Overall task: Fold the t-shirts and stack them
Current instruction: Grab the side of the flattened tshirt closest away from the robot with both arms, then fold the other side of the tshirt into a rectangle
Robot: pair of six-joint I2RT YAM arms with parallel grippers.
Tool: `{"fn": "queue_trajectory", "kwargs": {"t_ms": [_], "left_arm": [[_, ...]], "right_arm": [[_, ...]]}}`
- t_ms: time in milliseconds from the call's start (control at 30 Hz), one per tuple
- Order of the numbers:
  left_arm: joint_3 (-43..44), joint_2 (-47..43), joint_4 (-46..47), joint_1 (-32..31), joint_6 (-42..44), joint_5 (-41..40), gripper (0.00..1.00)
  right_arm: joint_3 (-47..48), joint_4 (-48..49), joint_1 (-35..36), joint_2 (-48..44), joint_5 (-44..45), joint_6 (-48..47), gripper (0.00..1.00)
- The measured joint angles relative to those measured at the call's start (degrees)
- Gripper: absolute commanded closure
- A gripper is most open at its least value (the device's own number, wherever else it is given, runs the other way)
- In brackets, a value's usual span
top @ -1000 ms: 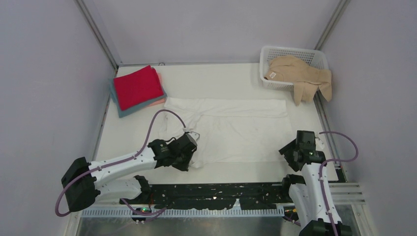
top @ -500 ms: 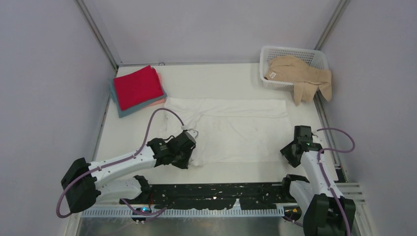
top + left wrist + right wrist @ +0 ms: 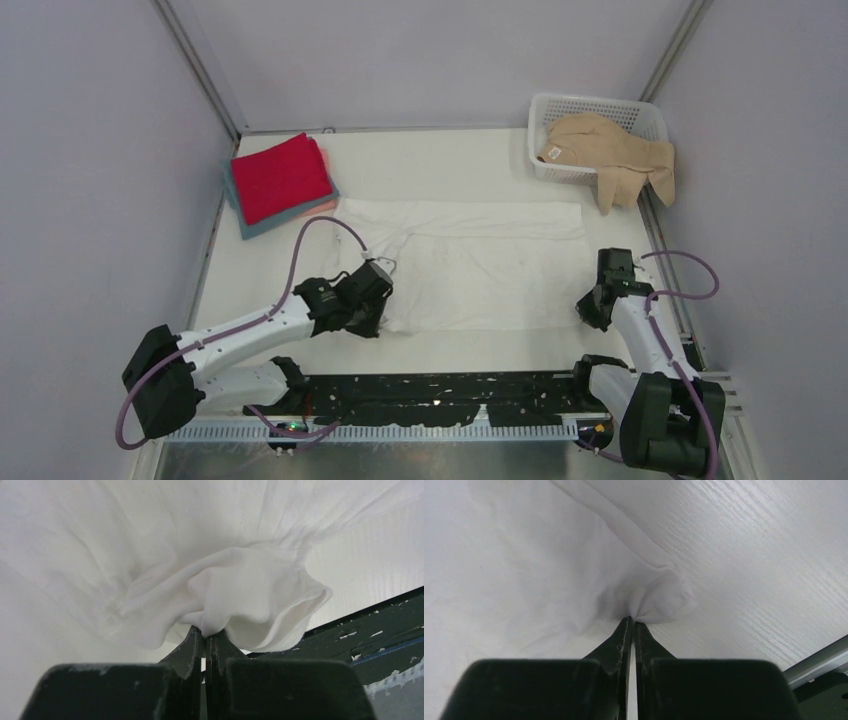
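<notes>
A white t-shirt (image 3: 480,262) lies spread across the middle of the table. My left gripper (image 3: 378,322) is shut on its near left corner, and the cloth (image 3: 250,600) bunches up above the jaws (image 3: 206,632). My right gripper (image 3: 592,312) is shut on the near right corner, a small pinch of white cloth (image 3: 659,597) at its fingertips (image 3: 632,621). A tan t-shirt (image 3: 610,150) hangs over the rim of the basket at the back right. Folded t-shirts (image 3: 282,178) are stacked at the back left, red on top, teal-blue and pink edges beneath.
A white lattice basket (image 3: 592,112) stands at the back right corner. The black rail (image 3: 440,392) runs along the near edge between the arm bases. Grey walls close in the table on the left, back and right.
My right gripper moved forward to the shirt's near right corner and shut on it. My left gripper, still holding the near left corner, shifted slightly back.
</notes>
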Motion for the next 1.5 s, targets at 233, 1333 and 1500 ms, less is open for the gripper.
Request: {"fn": "queue_trajectory", "kwargs": {"t_ms": [233,1333,1500], "left_arm": [[2.62,-0.11,-0.13,2.21,1.49,-3.93,1.0],[37.29,32.24,1.6,18.69,25.29,-16.98,1.0],[42.4,37.57,0.85,20.28,25.53,-16.83,0.79]], "right_arm": [[1.95,-1.11,0.0,-1.79,-0.72,-2.27,0.95],[18.18,15.47,0.02,17.7,-6.56,-3.21,0.94],[19.82,18.03,0.02,21.33,-6.51,-2.95,0.89]]}}
